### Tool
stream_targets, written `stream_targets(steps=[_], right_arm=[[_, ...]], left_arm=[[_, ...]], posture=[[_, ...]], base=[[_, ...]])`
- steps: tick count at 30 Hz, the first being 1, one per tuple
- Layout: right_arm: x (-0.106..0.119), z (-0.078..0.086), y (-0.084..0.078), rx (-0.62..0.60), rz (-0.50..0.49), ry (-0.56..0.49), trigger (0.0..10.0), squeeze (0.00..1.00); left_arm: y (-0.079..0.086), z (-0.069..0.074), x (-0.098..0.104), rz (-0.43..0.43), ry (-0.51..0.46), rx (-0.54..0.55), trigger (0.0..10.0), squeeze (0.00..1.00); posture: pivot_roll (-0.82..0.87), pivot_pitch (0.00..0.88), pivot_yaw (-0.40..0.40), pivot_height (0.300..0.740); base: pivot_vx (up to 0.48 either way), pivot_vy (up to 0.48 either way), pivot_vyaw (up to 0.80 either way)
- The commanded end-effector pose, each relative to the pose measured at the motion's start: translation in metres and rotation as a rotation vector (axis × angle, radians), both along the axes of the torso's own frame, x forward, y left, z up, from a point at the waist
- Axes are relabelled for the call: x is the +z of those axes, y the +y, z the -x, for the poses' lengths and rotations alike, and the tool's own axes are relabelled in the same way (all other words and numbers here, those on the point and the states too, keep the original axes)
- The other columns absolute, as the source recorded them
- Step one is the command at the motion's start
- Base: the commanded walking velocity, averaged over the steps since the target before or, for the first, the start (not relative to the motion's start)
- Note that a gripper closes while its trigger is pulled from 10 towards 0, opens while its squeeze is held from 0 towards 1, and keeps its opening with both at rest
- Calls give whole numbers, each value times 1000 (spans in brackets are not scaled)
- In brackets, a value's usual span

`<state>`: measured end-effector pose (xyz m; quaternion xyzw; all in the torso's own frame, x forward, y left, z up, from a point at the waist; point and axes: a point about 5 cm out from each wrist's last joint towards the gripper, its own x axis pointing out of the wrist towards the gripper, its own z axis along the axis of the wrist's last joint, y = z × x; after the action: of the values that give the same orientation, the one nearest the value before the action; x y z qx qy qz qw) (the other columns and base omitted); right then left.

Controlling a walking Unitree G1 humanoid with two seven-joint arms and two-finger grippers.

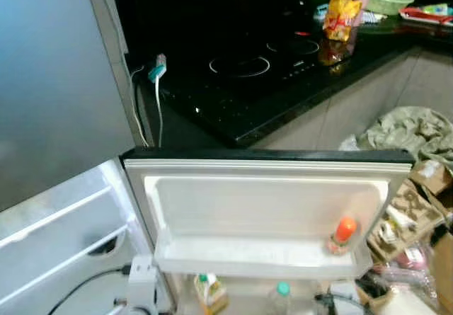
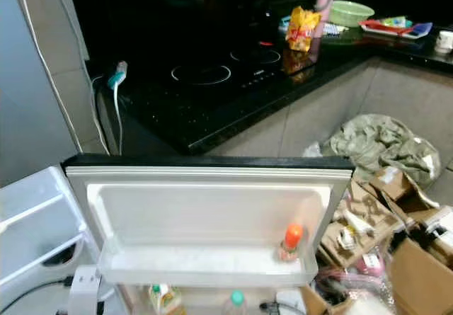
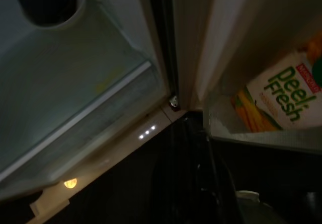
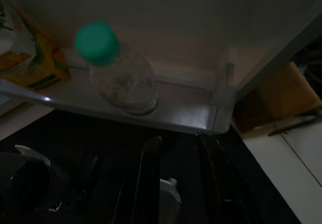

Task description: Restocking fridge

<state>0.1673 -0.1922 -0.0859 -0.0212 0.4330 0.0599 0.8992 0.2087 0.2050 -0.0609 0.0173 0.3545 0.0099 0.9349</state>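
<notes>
The fridge door (image 1: 265, 161) stands open in front of me, seen from above. Its upper door shelf (image 1: 241, 255) holds a small orange-capped bottle (image 1: 343, 234) at the right end. On the lower door shelf (image 4: 176, 116) stand a Peel Fresh juice carton (image 3: 274, 100) and a clear bottle with a green cap (image 4: 118, 70). My right gripper (image 4: 178, 142) hangs just below and in front of that shelf, near the green-capped bottle, open with nothing between its fingers. My left gripper (image 3: 196, 194) is a dark shape by the door hinge, beside the carton.
White fridge shelves (image 1: 56, 230) lie at the left. Behind the door runs a black cooktop counter (image 1: 241, 67) with a yellow snack bag (image 1: 342, 16) and a green bowl (image 1: 388, 0). A teal-plugged cable (image 1: 157, 71) hangs at its corner. Crumpled cloth (image 2: 375, 141) and cardboard boxes (image 2: 417, 258) crowd the floor on the right.
</notes>
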Motion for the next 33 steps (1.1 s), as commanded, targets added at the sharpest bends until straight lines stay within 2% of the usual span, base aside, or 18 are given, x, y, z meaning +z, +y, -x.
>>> stream_targets(steps=[1, 6, 11, 15, 16, 18, 25, 27, 30, 33], right_arm=[[0, 0, -4, -5, 3, 6, 10000, 0], [5, -6, -4, 7, -88, -31, 10000, 0], [9, -7, -9, 34, -110, -71, 10000, 0], [6, 0, -24, 57, 40, -22, 10000, 0], [6, 0, -24, 57, 40, -22, 10000, 0], [4, 4, -34, -10, 94, 19, 10000, 0], [0, 14, -47, -81, 148, 125, 10000, 0], [-2, 23, -57, -124, 220, 178, 10000, 0], [-4, 29, -59, -160, 258, 227, 10000, 0], [-6, 32, -58, -184, 254, 253, 10000, 0]], left_arm=[[-23, -6, 1, 16, -9, -109, 10000, 0], [-21, -5, 1, 45, -24, -57, 10000, 0], [-20, -5, 1, 51, -34, -56, 10000, 0], [-19, -3, 0, 43, -20, -60, 10000, 0], [-19, -3, 0, 43, -20, -60, 10000, 0], [-19, -3, -1, 35, -5, -60, 10000, 0], [-18, -4, -1, 26, 6, -69, 10000, 0], [-16, -3, -1, 18, 15, -78, 10000, 0], [-15, -3, -1, 17, 16, -78, 10000, 0], [-15, -3, -1, 18, 15, -78, 10000, 0]], posture=[[-59, 34, 5, 726], [-60, 37, 4, 726], [-66, 35, 5, 726], [-72, 33, 7, 726], [-72, 33, 7, 726], [-73, 29, 9, 726], [-77, 20, 19, 726], [-78, 14, 26, 726], [-78, 14, 26, 726], [-77, 12, 30, 726]], base=[[0, -394, 0], [0, -52, 0], [0, 0, 0], [0, 0, 0], [0, 0, 0], [0, 0, 0], [0, 0, 0], [0, 0, 0], [0, 0, 0], [0, 0, 0]])
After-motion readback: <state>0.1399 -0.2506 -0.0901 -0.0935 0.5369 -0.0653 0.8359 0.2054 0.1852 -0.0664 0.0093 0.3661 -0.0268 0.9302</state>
